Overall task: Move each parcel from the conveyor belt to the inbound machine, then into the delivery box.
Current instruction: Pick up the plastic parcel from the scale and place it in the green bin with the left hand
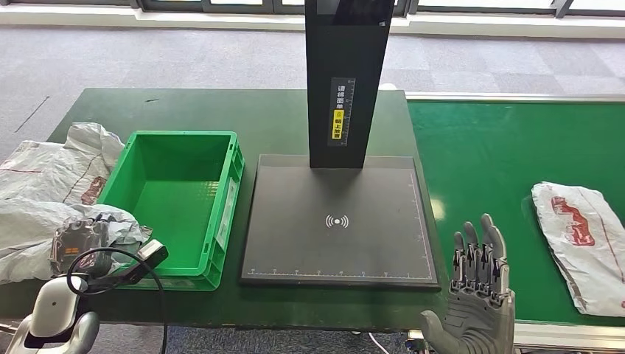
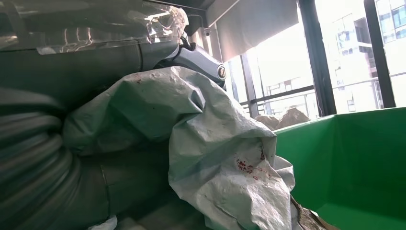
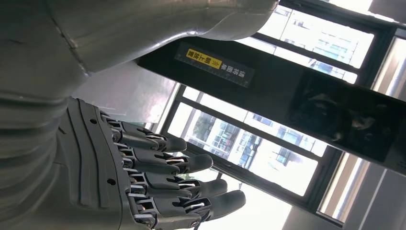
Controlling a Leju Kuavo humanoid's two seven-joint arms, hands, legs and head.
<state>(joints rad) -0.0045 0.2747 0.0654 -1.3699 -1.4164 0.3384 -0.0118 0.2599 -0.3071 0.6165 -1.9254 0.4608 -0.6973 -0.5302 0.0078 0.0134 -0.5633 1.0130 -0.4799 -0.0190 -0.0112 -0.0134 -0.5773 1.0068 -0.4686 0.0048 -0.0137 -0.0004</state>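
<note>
Right hand (image 1: 477, 295) fingers (image 3: 163, 163) released, straight, holding nothing, at the dark green table's (image 1: 280, 118) near edge. Left hand (image 1: 81, 247) grasps a crumpled grey plastic parcel (image 2: 215, 158) beside the green plastic crate (image 1: 180, 199).

My right hand (image 1: 477, 295) hangs lower right, fingers straight and apart, empty, at the scanner plate's (image 1: 339, 221) corner. A grey parcel (image 1: 586, 243) lies far right on the green conveyor belt (image 1: 486, 155). Lower left, my left hand (image 1: 77, 247) seems buried in crumpled parcels (image 1: 44, 184) beside the green crate (image 1: 221, 221).
</note>
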